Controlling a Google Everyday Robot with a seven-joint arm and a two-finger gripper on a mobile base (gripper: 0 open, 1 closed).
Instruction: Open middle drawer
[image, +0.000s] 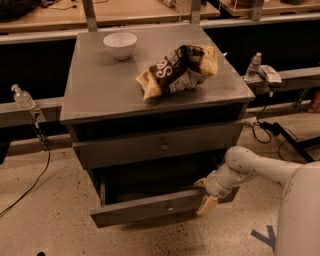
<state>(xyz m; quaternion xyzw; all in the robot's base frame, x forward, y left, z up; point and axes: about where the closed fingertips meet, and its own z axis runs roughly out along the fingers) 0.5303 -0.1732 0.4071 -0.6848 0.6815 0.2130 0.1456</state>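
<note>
The grey cabinet (100, 95) has a closed upper drawer front (125, 150) with a small round knob. Below it the middle drawer (140, 210) stands pulled out, with a dark, hollow inside and its knob at the centre of the front. My gripper (204, 195) reaches in from the right on a white arm. It sits at the right end of the middle drawer's front, one fingertip (200, 183) behind the top edge and the other in front of the panel. Any drawer below is hidden by the pulled-out one.
A white bowl (120, 45) and a brown chip bag (177, 70) lie on the cabinet top. A pump bottle stands on the side rail at the left (22, 97) and a water bottle on the one at the right (253, 65). Cables (270, 130) trail on the speckled floor at the right.
</note>
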